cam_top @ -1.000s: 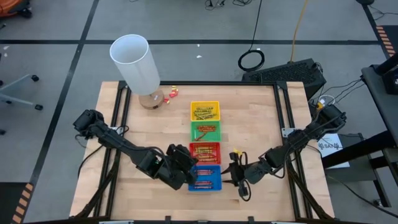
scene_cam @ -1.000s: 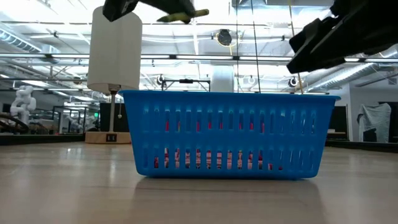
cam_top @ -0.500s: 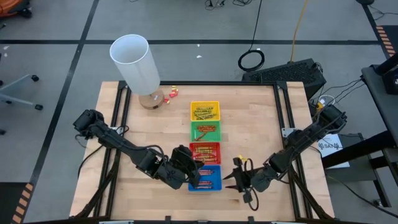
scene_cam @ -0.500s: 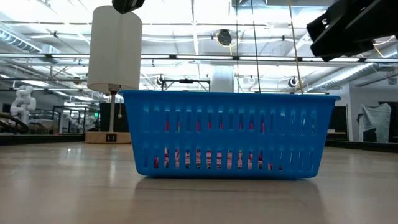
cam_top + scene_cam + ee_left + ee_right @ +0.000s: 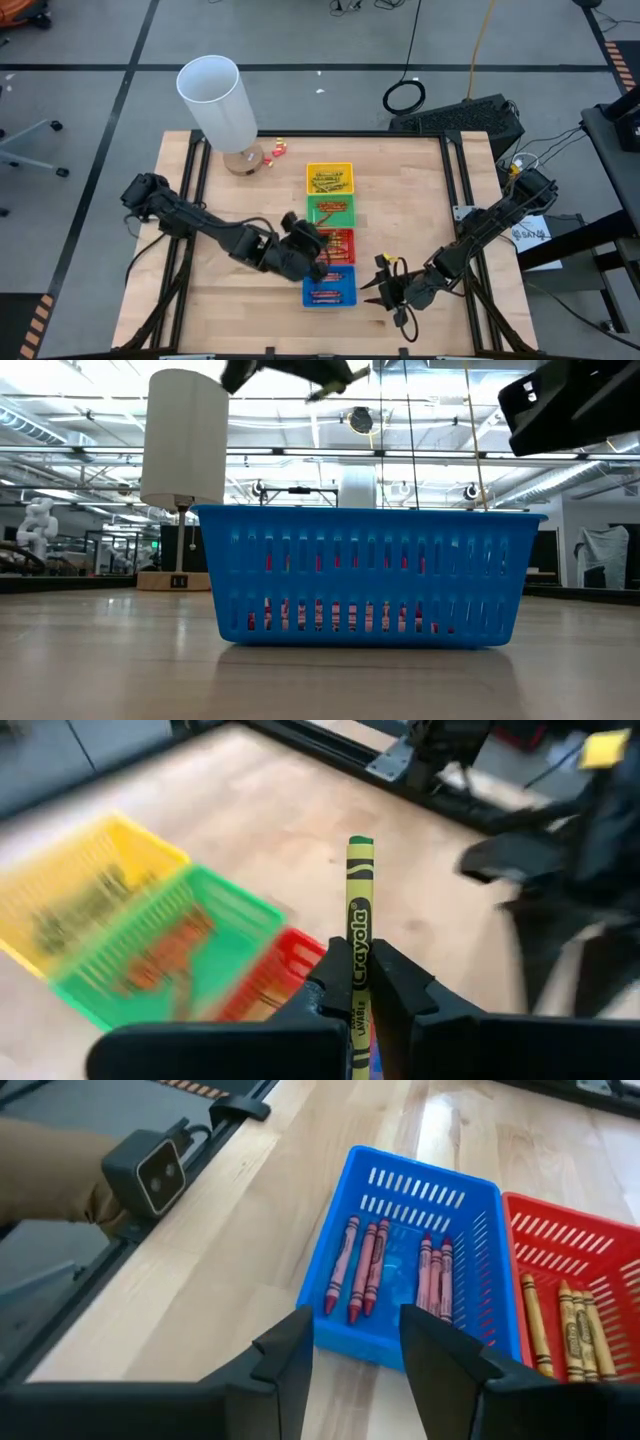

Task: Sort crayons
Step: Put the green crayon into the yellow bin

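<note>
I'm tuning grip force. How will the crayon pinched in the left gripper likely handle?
The yellow crayon is a thin round stick, so it would probably roll if dropped on the wood. The left gripper pinches it near its middle only, so it may pivot. Its paper wrapper probably helps friction; wax could snap if squeezed hard.

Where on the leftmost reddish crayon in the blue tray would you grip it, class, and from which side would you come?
Grip the leftmost reddish crayon at mid-length, coming from above: it lies flat on the blue tray floor, walls blocking sideways entry. Set fingers across its length; bare floor lies on one side, though a neighbouring crayon sits close on the other.
</note>
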Controlling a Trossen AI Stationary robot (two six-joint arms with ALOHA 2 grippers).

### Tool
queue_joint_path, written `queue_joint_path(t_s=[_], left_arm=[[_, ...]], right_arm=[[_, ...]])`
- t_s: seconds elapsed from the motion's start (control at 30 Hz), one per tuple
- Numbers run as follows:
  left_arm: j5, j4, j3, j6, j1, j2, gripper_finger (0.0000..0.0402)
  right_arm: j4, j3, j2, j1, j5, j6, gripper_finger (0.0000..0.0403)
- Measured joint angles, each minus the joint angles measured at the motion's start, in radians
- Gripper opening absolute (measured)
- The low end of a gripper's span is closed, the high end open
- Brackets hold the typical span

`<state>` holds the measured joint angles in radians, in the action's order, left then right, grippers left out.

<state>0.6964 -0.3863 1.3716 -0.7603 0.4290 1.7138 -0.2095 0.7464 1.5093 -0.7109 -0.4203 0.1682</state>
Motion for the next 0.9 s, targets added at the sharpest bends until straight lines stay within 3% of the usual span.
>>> queue_joint_path(t_s=[0.17, 0.4, 0.63, 0.9], left_arm=[[0.023, -0.003, 0.000, 0.255, -0.082, 0.000, 0.0013], [0.004, -0.117, 0.000, 0.334, -0.300, 0.000, 0.0013], [-0.244, -0.074, -0.001, 0.606, -0.523, 0.043, 0.0013], [-0.469, 0.015, -0.001, 0.801, -0.669, 0.158, 0.0013]], right_arm=[[0.005, 0.000, 0.000, 0.011, 0.001, -0.065, 0.0134], [0.023, 0.000, -0.015, 0.036, -0.001, -0.083, 0.0134], [0.035, 0.000, -0.016, 0.063, -0.002, -0.083, 0.0134], [0.095, 0.000, -0.059, 0.106, -0.003, -0.087, 0.0134]])
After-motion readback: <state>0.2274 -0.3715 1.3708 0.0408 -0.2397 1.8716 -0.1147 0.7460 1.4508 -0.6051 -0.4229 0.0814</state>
